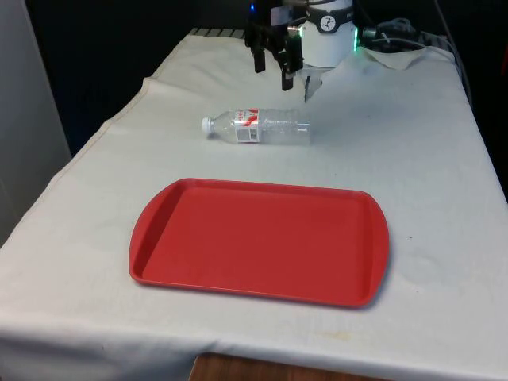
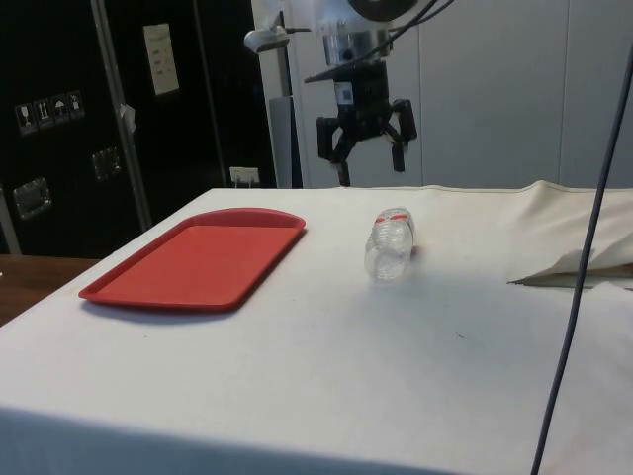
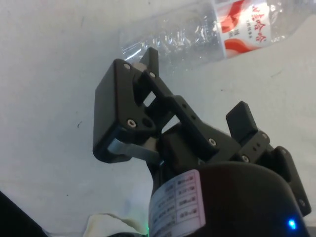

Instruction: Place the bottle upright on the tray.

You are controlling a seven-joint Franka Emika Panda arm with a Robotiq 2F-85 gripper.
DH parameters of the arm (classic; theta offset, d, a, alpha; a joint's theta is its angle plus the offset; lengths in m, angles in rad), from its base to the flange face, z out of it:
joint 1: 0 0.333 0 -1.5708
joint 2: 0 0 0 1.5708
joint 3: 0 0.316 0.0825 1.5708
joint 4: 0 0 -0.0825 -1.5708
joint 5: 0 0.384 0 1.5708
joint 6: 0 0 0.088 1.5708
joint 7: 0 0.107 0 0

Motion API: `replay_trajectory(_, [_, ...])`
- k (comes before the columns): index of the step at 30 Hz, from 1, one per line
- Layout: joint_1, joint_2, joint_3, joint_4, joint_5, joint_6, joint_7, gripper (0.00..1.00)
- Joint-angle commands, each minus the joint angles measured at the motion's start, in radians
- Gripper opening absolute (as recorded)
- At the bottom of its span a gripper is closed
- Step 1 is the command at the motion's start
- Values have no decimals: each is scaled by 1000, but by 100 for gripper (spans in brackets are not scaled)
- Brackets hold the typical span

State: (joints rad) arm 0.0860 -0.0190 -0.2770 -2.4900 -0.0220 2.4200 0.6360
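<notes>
The clear see-through plastic bottle [image 1: 258,128] has a white cap and a label with red and white on it. In the wrist view the label shows red swirls and small red writing on white. The flat plastic tray [image 1: 259,241] is red all over, with no pattern. The cloth on the tabletop [image 1: 421,159] is plain white. The two-finger tool [image 1: 272,70] is black, and the arm above it is white.

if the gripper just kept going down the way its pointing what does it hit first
Probably the bottle, not the cloth. The open gripper hangs above the table with fingers pointing down, and in the side view it sits above the lying bottle. Depth is unclear, so it might only graze the bottle's base end.
</notes>
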Motion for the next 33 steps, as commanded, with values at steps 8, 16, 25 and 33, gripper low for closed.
replay_trajectory(8, [-1,17,-18,19,33,5,-6,100])
replay_trajectory(16, [0,24,-24,27,76,8,-12,100])
replay_trajectory(25, [0,29,-24,28,104,0,-4,100])
replay_trajectory(33, [0,39,-23,23,200,11,-28,100])
